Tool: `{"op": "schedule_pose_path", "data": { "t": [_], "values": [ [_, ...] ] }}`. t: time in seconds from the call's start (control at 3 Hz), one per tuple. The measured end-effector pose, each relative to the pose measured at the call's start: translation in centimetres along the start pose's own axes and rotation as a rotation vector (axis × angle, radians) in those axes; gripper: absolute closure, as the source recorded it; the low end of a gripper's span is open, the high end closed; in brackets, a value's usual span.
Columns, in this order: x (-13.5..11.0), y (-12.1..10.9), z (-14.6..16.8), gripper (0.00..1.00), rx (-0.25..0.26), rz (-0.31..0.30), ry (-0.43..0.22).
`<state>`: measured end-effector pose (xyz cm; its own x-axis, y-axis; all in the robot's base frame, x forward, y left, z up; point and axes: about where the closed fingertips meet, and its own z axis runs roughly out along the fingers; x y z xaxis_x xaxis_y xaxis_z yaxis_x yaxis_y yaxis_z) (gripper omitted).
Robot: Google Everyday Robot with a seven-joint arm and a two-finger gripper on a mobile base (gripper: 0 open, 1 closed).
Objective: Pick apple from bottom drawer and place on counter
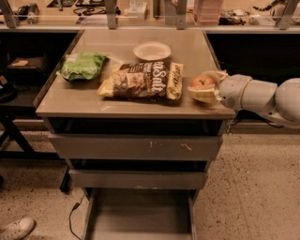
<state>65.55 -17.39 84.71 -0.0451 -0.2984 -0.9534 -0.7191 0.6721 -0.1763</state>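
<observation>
The red and yellowish apple (202, 81) is at the right edge of the counter (117, 101), just right of a chip bag. My gripper (198, 86) reaches in from the right and is opening around the apple, with one cream finger (213, 74) behind it and one in front. I cannot tell whether the apple rests on the counter or hangs just above it. The bottom drawer (140, 213) is pulled out below, and its flat grey floor shows nothing on it.
A brown and yellow chip bag (143, 80) lies mid-counter, a green bag (82, 65) at the left, a white bowl (152, 50) behind. Two shut grey drawers (136, 147) sit above the open one. A cluttered workbench (150, 11) runs behind. A shoe (16, 228) shows at lower left.
</observation>
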Motion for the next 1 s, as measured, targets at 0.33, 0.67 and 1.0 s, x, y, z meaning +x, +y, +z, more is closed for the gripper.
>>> {"op": "schedule_pose_path", "data": {
  "t": [0.33, 0.67, 1.0],
  "values": [
    [0.00, 0.00, 0.00, 0.13, 0.000, 0.000, 0.000],
    [-0.01, 0.02, 0.02, 0.00, 0.000, 0.000, 0.000],
    [-0.54, 0.26, 0.74, 0.00, -0.012, -0.001, 0.007]
  ]
}}
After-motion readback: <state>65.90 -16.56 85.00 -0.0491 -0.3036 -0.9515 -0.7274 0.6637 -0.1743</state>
